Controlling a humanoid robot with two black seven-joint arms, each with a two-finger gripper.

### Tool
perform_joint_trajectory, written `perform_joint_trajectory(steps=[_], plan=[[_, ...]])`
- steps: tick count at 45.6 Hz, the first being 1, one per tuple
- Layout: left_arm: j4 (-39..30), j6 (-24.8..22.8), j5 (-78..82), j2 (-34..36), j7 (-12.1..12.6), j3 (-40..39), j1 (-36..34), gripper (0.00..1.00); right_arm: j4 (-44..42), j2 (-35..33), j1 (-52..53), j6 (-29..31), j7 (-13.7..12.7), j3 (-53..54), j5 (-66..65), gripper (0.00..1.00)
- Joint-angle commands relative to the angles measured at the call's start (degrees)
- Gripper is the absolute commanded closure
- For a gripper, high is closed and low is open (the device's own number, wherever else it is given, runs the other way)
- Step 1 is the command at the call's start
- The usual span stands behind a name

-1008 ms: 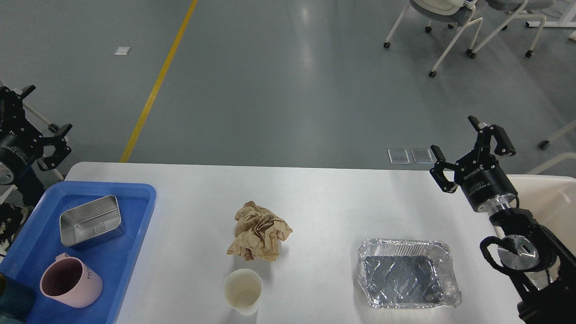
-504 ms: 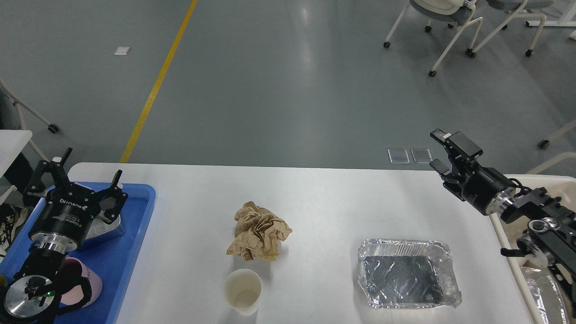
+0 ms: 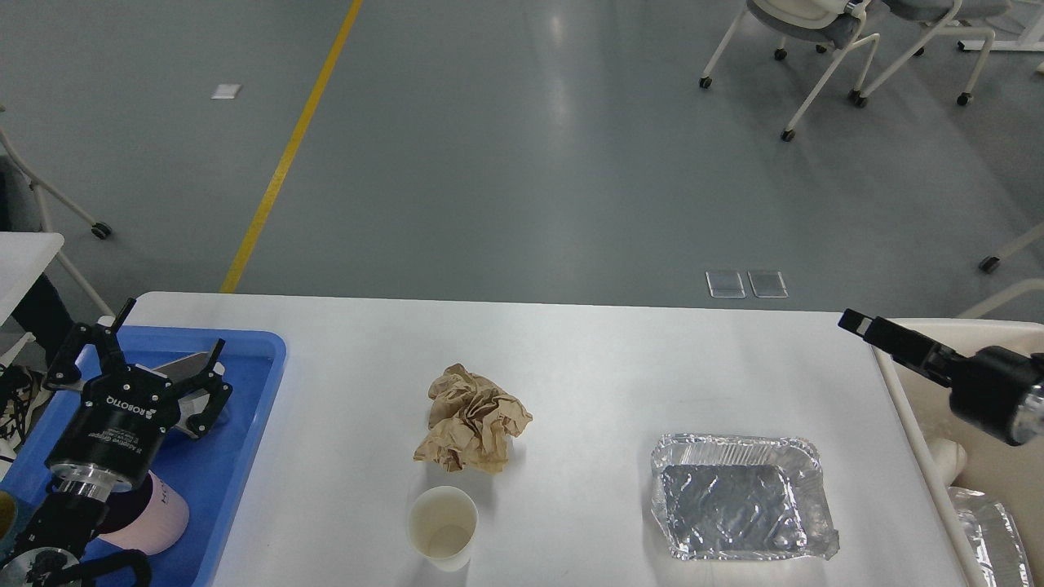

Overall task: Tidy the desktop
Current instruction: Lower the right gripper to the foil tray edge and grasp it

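Note:
The white desktop (image 3: 620, 359) carries a crumpled brown paper ball (image 3: 473, 417) in the middle, a white paper cup (image 3: 442, 526) just in front of it, and an empty foil tray (image 3: 738, 505) at the front right. My left gripper (image 3: 153, 346) is open and empty, held over the blue tray (image 3: 232, 456) at the left. It hides most of a steel box (image 3: 183, 364). My right gripper (image 3: 864, 328) points left over the desktop's right edge. It is seen side-on and dark, so its fingers cannot be told apart.
A pink mug (image 3: 159, 518) lies in the blue tray under my left arm. A cream bin (image 3: 913, 346) stands against the right edge with a foil piece (image 3: 991, 534) inside. Office chairs (image 3: 816, 33) stand far behind.
My right gripper has swung right and down to the bin's edge and turned side-on. My left gripper came in over the blue tray a second ago and has since barely shifted.

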Motion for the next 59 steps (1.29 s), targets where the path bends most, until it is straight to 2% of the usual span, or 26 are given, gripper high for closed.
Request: perform_joint_trajectory(steps=[1, 9, 17, 20, 26, 31, 36, 41, 53, 59], plan=[[3.6, -6.2, 0.0, 0.1, 0.0, -0.9, -0.2, 0.03, 4.7, -12.7, -0.7, 0.5, 0.6, -6.1, -0.1, 0.00], [9.0, -4.1, -0.1, 0.0, 0.1, -0.9, -2.4, 0.03, 9.9, -24.7, -0.2, 0.6, 0.7, -11.6, -2.0, 0.00], [10.3, -2.9, -0.3, -0.2, 0.2, -0.3, -2.4, 0.03, 12.9, -31.6, -0.6, 0.9, 0.7, -12.2, -3.6, 0.00], [10.3, -1.8, -0.5, -0.3, 0.6, 0.0, -2.5, 0.03, 13.4, -33.5, -0.4, 1.8, 0.7, -12.6, -3.6, 0.00], [10.3, 3.7, -0.5, -0.4, 0.9, 0.4, -3.1, 0.03, 13.7, -34.8, 0.0, 5.6, 0.6, -12.5, -3.5, 0.00], [10.3, 4.8, -0.4, -0.3, 0.9, 2.3, -3.3, 0.03, 13.4, -34.8, -0.2, 7.6, -0.4, -12.7, -3.4, 0.00], [10.3, 5.2, -0.3, -0.4, 0.9, 3.6, -3.3, 0.03, 13.2, -32.4, -0.2, 7.8, -3.8, -12.5, -3.5, 0.00], [10.3, 8.2, 0.0, -0.1, 0.3, 4.5, -3.4, 0.03, 11.2, -25.3, -0.2, 7.8, -7.8, -12.7, -3.6, 0.00], [10.4, 10.0, 0.0, 0.0, 0.6, 5.0, -4.7, 0.03, 5.8, -9.9, 0.8, 8.0, -13.7, -12.9, -3.6, 0.00], [10.9, 13.2, 0.0, -0.2, 0.9, 5.6, -5.0, 0.03, 3.3, -4.8, 1.4, 10.0, -14.5, -13.0, -3.7, 0.00]])
